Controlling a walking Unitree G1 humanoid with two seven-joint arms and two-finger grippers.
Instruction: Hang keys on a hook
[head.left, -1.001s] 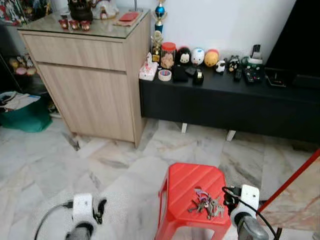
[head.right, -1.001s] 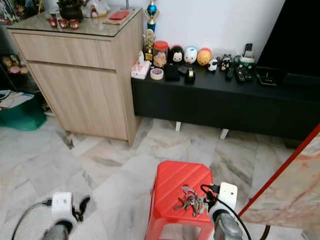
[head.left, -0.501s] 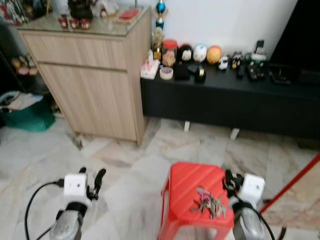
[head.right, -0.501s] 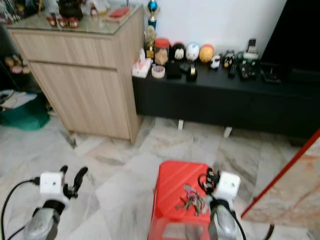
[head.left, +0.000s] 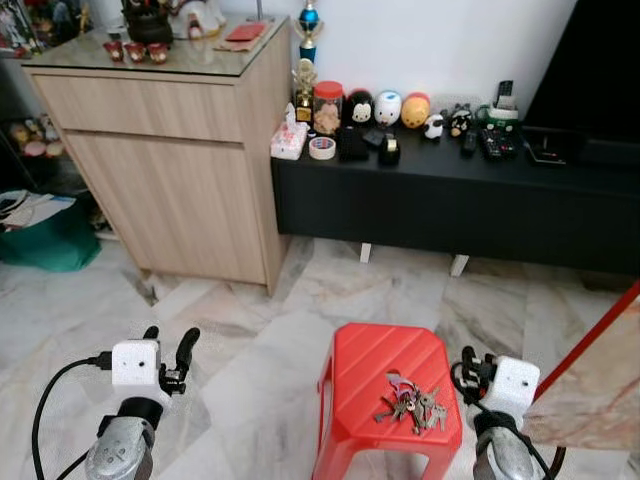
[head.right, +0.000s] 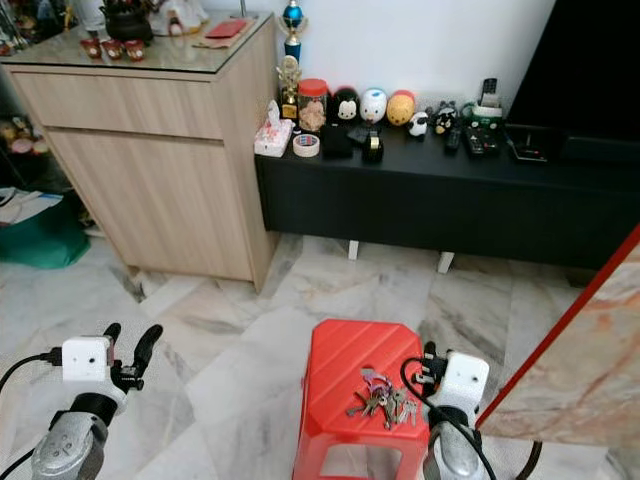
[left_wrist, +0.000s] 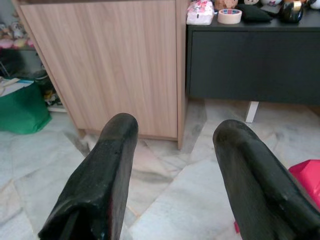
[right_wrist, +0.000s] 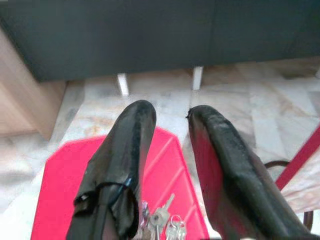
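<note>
A bunch of keys (head.left: 410, 405) with a pink tag lies on the near right part of a red plastic stool (head.left: 375, 365). My right gripper (head.left: 472, 366) hangs just off the stool's right edge, beside the keys and apart from them. In the right wrist view its fingers (right_wrist: 135, 130) stand open over the stool, with the keys (right_wrist: 161, 220) below them. My left gripper (head.left: 168, 338) is open and holds nothing, over the marble floor to the left of the stool. In the left wrist view the left gripper (left_wrist: 177, 127) faces the wooden cabinet (left_wrist: 110, 55).
A tall wooden cabinet (head.left: 180, 150) stands at the back left. A low black console (head.left: 450, 205) with figurines and jars runs along the white wall. A green bag (head.left: 45, 235) lies at the far left. A red-edged marble slab (head.left: 600, 385) leans at the right.
My left arm has lifted, so its two fingers now show above the white wrist block. The right gripper has stayed beside the stool's right edge. The keys have not moved.
</note>
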